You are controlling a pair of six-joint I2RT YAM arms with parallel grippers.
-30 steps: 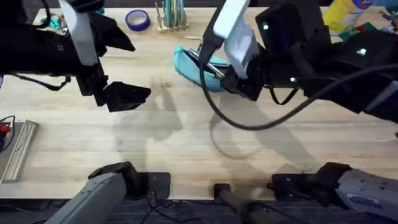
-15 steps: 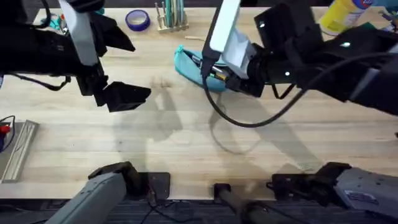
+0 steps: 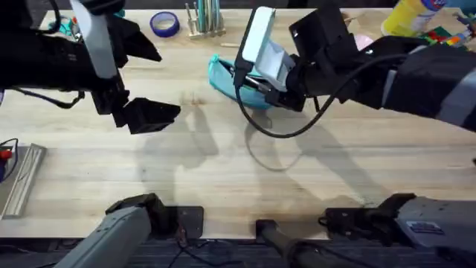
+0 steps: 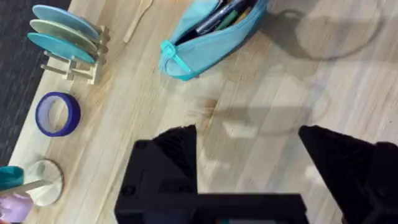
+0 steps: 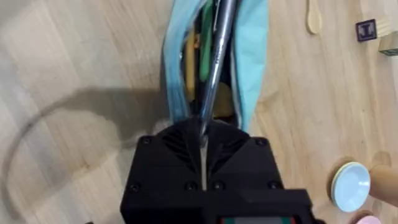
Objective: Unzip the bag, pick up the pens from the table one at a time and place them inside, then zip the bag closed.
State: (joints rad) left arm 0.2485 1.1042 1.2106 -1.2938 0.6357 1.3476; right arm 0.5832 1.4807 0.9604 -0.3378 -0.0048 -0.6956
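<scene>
The teal bag (image 3: 222,74) lies unzipped at the table's far middle, its mouth gaping in the right wrist view (image 5: 252,56). My right gripper (image 5: 204,134) hangs just over the bag's near end (image 3: 262,91), shut on the silver pen (image 5: 217,50), whose far part reaches down into the open mouth. The green pen (image 5: 205,59) lies inside the bag beside something yellow. My left gripper (image 3: 160,113) hovers left of the bag, open and holding nothing (image 4: 247,130). The bag (image 4: 211,37) lies beyond its fingers.
A blue tape roll (image 3: 164,24) and a wooden rack of teal plates (image 3: 205,18) stand at the back. A yellow bottle (image 3: 409,16) is at the back right, a metal piece (image 3: 18,179) at the left edge. The right arm's cable (image 3: 275,134) loops above the table.
My right arm has swung its wrist left and farther back over the bag, carrying the silver pen deeper along the open mouth. The left arm has stayed put.
</scene>
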